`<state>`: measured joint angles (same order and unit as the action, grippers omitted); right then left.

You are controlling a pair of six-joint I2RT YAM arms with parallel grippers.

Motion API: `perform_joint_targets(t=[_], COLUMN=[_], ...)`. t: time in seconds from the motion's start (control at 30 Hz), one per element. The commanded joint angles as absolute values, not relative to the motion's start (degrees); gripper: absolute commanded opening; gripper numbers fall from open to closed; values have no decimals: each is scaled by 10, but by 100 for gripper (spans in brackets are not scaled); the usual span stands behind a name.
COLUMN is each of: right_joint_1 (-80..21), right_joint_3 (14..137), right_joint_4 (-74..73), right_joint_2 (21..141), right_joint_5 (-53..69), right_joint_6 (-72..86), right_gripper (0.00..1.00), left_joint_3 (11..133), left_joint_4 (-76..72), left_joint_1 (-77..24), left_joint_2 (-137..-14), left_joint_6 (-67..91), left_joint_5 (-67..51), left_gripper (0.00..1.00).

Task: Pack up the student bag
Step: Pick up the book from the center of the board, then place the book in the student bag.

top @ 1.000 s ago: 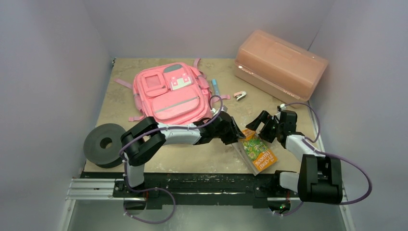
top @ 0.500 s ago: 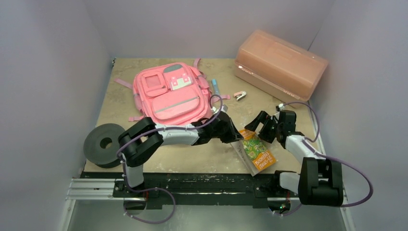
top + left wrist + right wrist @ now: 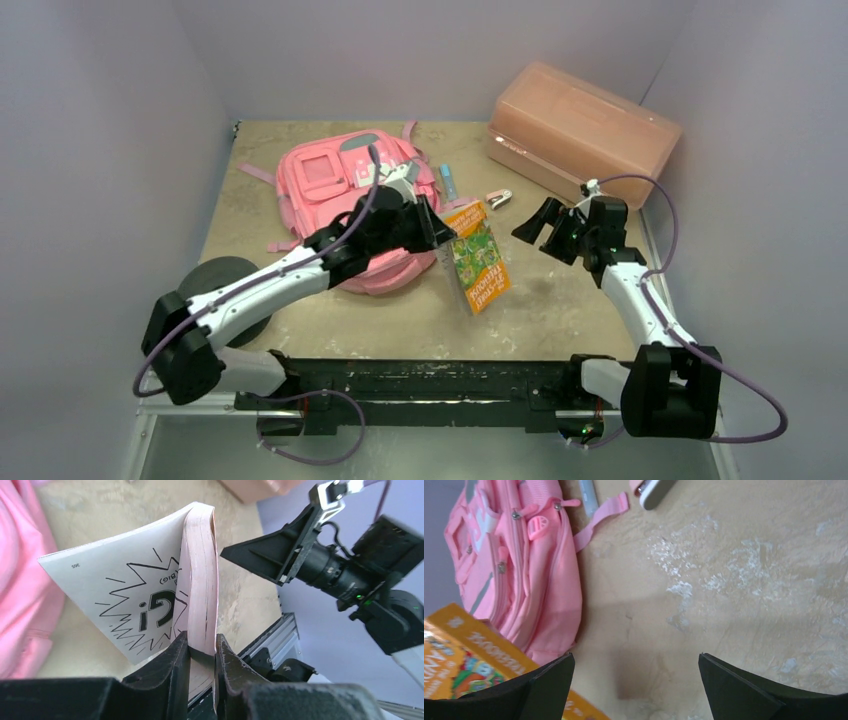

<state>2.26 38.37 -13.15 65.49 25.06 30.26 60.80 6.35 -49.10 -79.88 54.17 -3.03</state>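
The pink student bag [image 3: 322, 180] lies flat at the back left of the table, partly hidden by my left arm; it also shows in the right wrist view [image 3: 539, 580]. My left gripper [image 3: 440, 232] is shut on an orange-covered book [image 3: 477, 258], held in the air just right of the bag. In the left wrist view the jaws clamp the book's page block [image 3: 200, 605], with a white inner page fanned out to the left. My right gripper [image 3: 545, 225] is open and empty above bare table, right of the book. The book's orange cover [image 3: 459, 660] shows at the right wrist view's lower left.
A translucent orange-pink plastic box [image 3: 582, 130] stands at the back right. A blue pen [image 3: 449, 181] and a small pink-and-white stapler [image 3: 499, 199] lie between the bag and the box. A black tape roll [image 3: 215, 290] sits at the front left, behind my left arm.
My left gripper has lifted the book off the front of the table and carried it back toward the bag. My right gripper has moved slightly back and stays open.
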Motion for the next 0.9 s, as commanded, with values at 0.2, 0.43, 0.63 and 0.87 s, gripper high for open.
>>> perform_joint_targets(t=[0.2, 0.43, 0.63, 0.87], right_joint_1=[18, -44, -179, -211], right_joint_3=[365, 322, 367, 383], right_joint_4=[145, 527, 542, 506], right_joint_2=[638, 623, 660, 671], right_joint_5=[452, 481, 448, 422], right_joint_6=[523, 718, 684, 631], right_gripper=[99, 99, 99, 99], left_joint_3=[647, 647, 635, 628], left_joint_4=[139, 132, 87, 76], left_joint_1=[-403, -339, -317, -314], left_joint_2=[-571, -494, -472, -442], left_joint_6=[441, 493, 552, 575], left_joint_5=[-34, -39, -57, -66], left_gripper=[0, 0, 0, 0])
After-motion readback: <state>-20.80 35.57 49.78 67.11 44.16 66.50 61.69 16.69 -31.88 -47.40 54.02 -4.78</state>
